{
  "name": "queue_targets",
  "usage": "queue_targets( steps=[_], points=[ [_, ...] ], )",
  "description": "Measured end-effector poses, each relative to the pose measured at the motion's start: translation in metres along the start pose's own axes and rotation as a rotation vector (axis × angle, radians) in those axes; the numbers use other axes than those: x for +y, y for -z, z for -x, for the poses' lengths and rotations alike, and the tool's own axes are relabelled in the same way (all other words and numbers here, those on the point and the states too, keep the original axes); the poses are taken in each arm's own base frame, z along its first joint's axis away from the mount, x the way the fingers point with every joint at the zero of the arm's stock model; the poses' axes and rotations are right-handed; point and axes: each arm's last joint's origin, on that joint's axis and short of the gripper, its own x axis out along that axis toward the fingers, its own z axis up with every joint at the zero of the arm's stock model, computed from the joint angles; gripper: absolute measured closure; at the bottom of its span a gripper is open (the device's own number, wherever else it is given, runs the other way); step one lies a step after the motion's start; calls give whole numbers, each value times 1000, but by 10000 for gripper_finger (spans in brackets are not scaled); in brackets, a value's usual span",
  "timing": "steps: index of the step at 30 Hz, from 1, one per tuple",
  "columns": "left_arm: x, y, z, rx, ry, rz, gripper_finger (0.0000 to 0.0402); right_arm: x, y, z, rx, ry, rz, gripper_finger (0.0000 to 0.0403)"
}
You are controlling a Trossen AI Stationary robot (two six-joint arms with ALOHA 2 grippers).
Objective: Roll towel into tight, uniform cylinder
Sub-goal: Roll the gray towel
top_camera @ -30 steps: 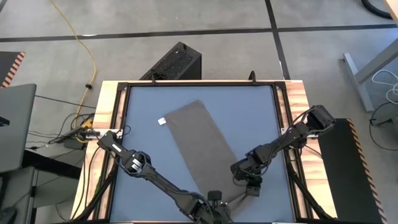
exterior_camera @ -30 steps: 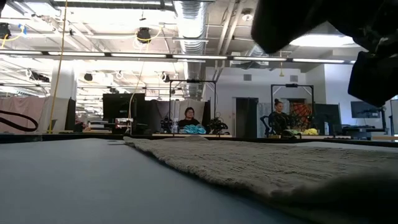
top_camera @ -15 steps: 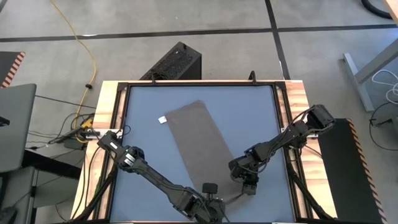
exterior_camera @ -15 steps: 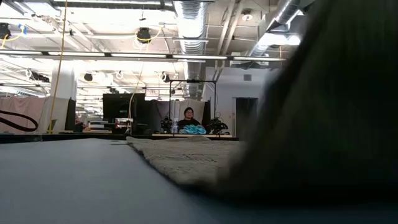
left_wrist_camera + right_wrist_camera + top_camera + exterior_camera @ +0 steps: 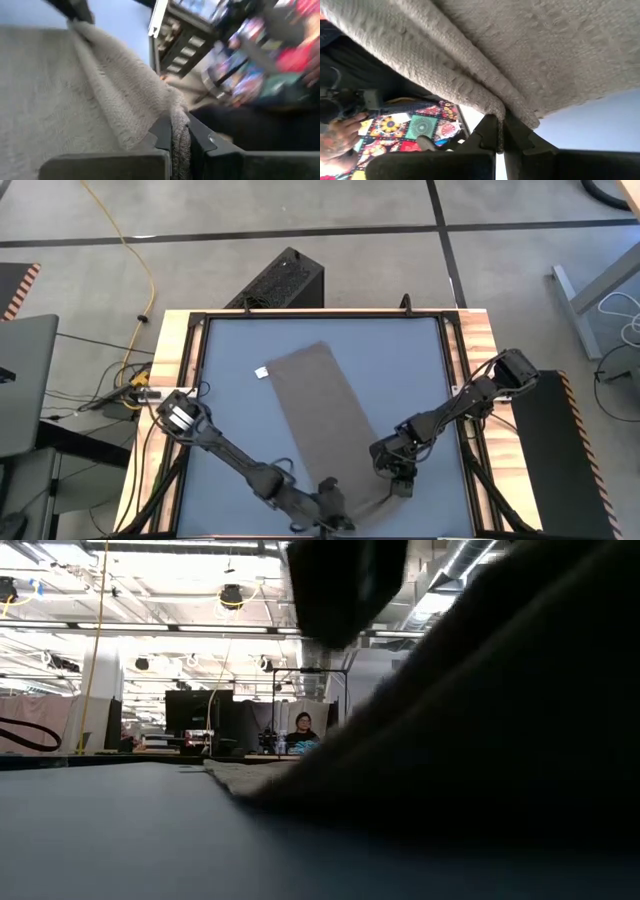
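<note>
The towel (image 5: 325, 415) lies diagonally on the blue-grey worktop (image 5: 244, 418), its white tag (image 5: 260, 374) unreadable; left pincer (image 5: 179, 142) and right pincer (image 5: 499, 131) each pinch its near edge

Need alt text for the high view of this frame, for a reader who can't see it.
Seen from above, a taupe towel lies diagonally on a blue-grey table, a small white tag at its far corner. The left gripper and right gripper are each shut on its near end, one at each near corner.
</note>
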Motion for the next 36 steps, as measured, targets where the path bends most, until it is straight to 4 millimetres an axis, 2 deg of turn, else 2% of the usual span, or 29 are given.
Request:
queue_targets(
  steps=[4,11,15,21,27,32,36],
  points=[
    [18,20,8,-44,49,167,366,0,-1,0,-10,1,-2,375],
    [31,46,1,65,46,394,277,1,-3,0,-35,-9,-38,374],
    [34,41,0,100,99,325,247,0,-7,3,-54,-13,-69,374],
    [25,25,6,55,159,255,241,-7,-16,11,-100,-14,-123,374],
    [23,15,8,-36,92,186,245,-11,-20,15,-114,-12,-170,374],
    [26,12,3,-4,-12,148,245,-12,-18,14,-111,4,-187,374],
    [17,0,-1,12,-33,100,245,-13,-17,15,-104,15,-200,374]
  ],
)
